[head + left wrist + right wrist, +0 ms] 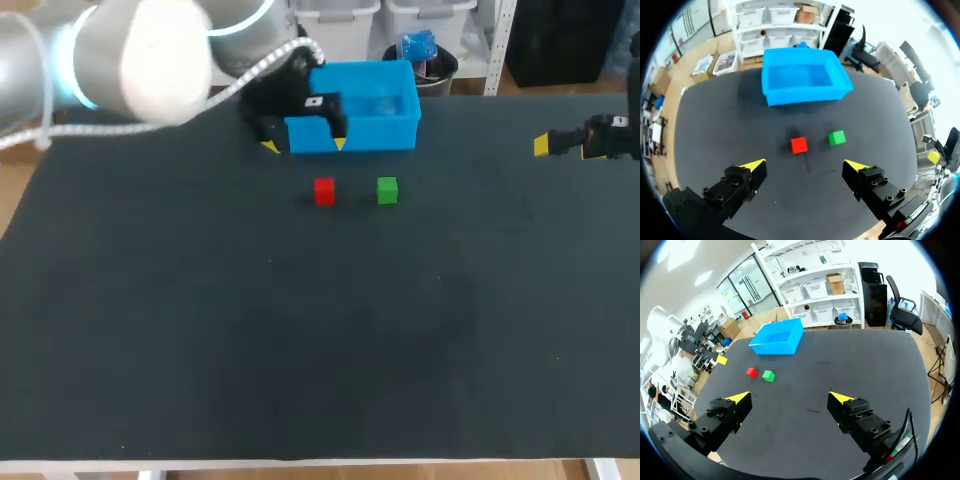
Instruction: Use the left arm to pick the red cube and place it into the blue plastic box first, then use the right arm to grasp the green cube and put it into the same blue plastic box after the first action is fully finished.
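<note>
My left gripper (805,165) and right gripper (790,397) gape apart; red cube (799,145) and green cube (836,138) sit near the blue plastic box (802,95).

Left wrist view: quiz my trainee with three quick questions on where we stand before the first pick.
1. True or false: the red cube and green cube both lie on the table, outside the box.
2. The left gripper is: A) shut on the red cube; B) open, with both cubes ahead of it; C) inside the box.
3. Fill in: in the head view, the ___ cube lies nearer the right gripper.
Key: 1 true; 2 B; 3 green.
</note>
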{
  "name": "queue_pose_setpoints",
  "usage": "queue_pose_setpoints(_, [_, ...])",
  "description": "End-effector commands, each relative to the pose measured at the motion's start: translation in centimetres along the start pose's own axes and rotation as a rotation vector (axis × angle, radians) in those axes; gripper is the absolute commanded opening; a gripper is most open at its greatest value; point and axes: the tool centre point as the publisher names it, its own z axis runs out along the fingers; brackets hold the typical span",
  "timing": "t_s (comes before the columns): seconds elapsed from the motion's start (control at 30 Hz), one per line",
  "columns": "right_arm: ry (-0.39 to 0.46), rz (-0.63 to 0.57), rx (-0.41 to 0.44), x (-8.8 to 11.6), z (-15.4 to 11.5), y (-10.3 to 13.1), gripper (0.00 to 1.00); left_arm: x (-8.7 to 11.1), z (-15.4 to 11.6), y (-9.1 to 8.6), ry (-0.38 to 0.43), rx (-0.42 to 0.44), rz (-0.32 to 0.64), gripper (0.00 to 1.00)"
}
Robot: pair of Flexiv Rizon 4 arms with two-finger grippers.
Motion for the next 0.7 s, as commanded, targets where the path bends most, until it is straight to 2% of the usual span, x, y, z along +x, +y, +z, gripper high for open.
queue_pose_setpoints(0.03, [0.001,0.0,0.002,-0.03,0.06,0.01,1.0,-0.93,-0.12,-0.49,0.032,-0.001,0.022,1.0])
queue_pose_setpoints(0.43, [0.001,0.0,0.002,-0.03,0.06,0.01,1.0,-0.93,-0.12,-0.49,0.032,-0.001,0.022,1.0])
queue_pose_setpoints(0.63, [0.001,0.0,0.002,-0.03,0.06,0.01,1.0,-1.48,0.4,-0.83,0.089,-0.16,-0.039,1.0])
queue_pose_setpoints(0.7, [0.001,0.0,0.002,-0.03,0.06,0.01,1.0,-1.62,0.59,-0.93,0.097,-0.18,-0.061,1.0])
